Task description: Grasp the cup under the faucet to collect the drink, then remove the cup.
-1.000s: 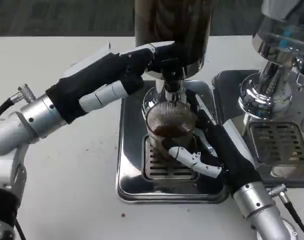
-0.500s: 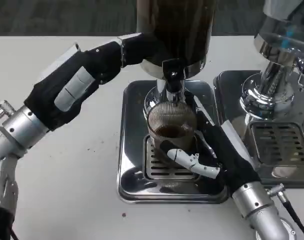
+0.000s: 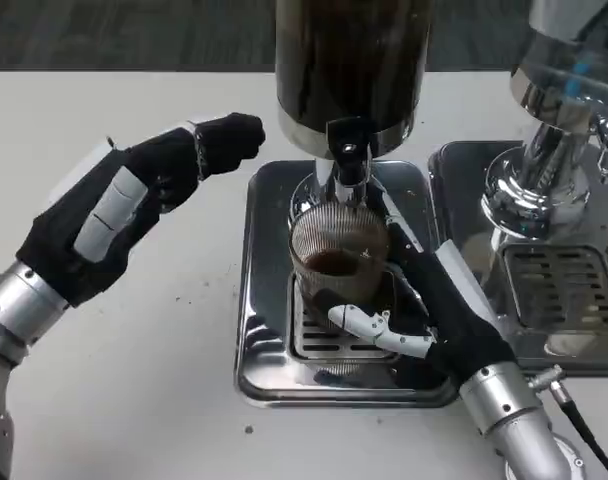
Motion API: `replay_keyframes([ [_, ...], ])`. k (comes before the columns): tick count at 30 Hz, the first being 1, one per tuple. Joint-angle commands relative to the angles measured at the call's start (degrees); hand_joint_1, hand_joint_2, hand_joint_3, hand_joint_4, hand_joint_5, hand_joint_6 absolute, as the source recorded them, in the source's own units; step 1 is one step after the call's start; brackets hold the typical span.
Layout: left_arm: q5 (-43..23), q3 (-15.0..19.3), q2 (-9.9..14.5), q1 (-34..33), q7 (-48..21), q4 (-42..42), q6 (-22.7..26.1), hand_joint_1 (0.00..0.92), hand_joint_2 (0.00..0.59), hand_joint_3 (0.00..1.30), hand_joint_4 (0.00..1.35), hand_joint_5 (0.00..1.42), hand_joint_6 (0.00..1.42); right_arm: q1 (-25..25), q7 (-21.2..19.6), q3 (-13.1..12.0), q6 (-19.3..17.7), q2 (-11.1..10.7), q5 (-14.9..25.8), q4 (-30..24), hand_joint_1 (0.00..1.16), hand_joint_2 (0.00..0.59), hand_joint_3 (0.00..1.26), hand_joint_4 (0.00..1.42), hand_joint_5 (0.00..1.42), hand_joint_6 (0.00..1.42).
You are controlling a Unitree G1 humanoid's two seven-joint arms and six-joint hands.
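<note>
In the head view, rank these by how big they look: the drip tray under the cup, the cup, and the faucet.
Largest to smallest as seen:
1. drip tray
2. cup
3. faucet

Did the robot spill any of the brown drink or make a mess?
No puddle shows. The ribbed clear glass cup stands upright on the shiny metal drip tray under the faucet, with the right robot hand open around it. Only a few tiny dark specks dot the white table.
</note>
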Motion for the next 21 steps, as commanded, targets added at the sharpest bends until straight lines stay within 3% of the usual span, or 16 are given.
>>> replay_keyframes([
  [1, 0.42, 0.57, 0.71, 1.73, 0.78, -0.54, 1.06, 0.000, 0.114, 0.29, 0.21, 0.16, 0.12, -0.21, -1.07, 0.28, 1.18, 0.62, -0.59, 0.64, 0.70, 0.205, 0.00, 0.04, 0.11, 0.18],
  [8, 0.30, 0.78, 0.62, 4.43, 1.75, -2.01, 1.55, 0.000, 0.111, 0.29, 0.21, 0.17, 0.12, -0.47, -3.41, 0.98, 3.36, 1.84, -2.07, 0.65, 0.69, 0.204, 0.03, 0.11, 0.20, 0.24],
  [21, 0.57, 1.14, 1.37, 6.73, 3.08, -3.63, 1.49, 0.000, 0.129, 0.29, 0.23, 0.18, 0.13, -1.22, -8.86, 2.90, 4.29, 2.99, -5.43, 1.99, 0.72, 0.213, 0.30, 0.37, 0.44, 0.58],
])
